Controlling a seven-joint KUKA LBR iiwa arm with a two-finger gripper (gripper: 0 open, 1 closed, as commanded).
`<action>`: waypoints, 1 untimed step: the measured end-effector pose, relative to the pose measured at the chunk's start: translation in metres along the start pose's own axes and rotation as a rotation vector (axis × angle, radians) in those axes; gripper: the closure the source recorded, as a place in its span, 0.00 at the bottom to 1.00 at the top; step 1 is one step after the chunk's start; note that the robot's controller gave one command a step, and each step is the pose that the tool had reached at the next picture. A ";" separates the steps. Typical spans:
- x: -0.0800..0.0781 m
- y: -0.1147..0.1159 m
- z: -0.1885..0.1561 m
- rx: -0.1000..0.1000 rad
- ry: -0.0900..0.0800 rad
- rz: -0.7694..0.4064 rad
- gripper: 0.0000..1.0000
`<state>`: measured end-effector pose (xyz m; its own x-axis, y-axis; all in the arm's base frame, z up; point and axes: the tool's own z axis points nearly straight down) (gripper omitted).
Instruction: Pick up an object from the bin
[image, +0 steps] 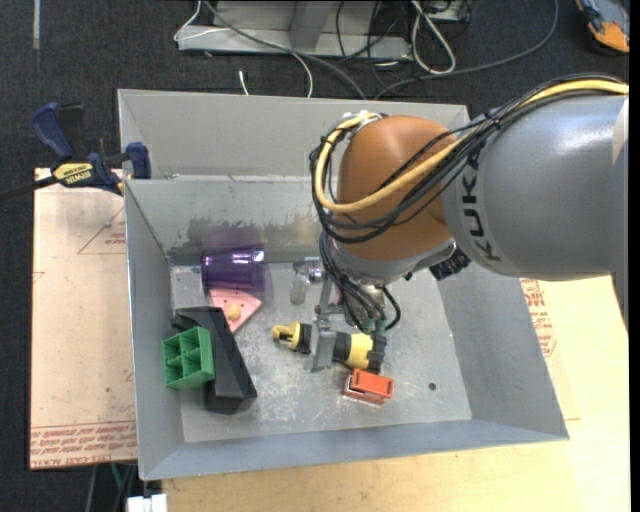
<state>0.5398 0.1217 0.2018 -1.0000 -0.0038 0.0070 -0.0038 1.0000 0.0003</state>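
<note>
In the middle of the grey bin (500, 400), low over its floor, the gripper (322, 345) hangs below the arm's round orange cover (390, 190), with yellow and black cables (335, 195) looped around that cover. The grey arm (560, 190) comes in from the right and hides much of the bin's far right part.

The gripper's tip stands at a small yellow-and-black toy (356, 349) that lies across the floor near the centre. One yellow end shows to the left of the tip and a thicker yellow-and-black part to its right, so the tip crosses the toy's middle. Whether the gripper is spread, closed, or pinching the toy cannot be told, because the grey metal of the tip and the toy overlap from this angle.

Just in front of the toy's right end, nearer the front wall, lies a small orange block (367, 386), close to the toy but apart from it.

The other things lie well to the left. A purple cup (233, 270) lies on its side by the back wall, with a flat pink triangular piece (232, 298) just in front of it. A long black block (228, 375) lies in the front-left part with a green compartmented block (188, 358) touching its left side.
</note>
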 end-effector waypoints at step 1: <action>-0.001 -0.001 -0.004 -0.001 -0.007 0.003 0.00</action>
<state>0.5413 0.1206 0.2060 -1.0000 -0.0009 -0.0001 -0.0009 1.0000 0.0011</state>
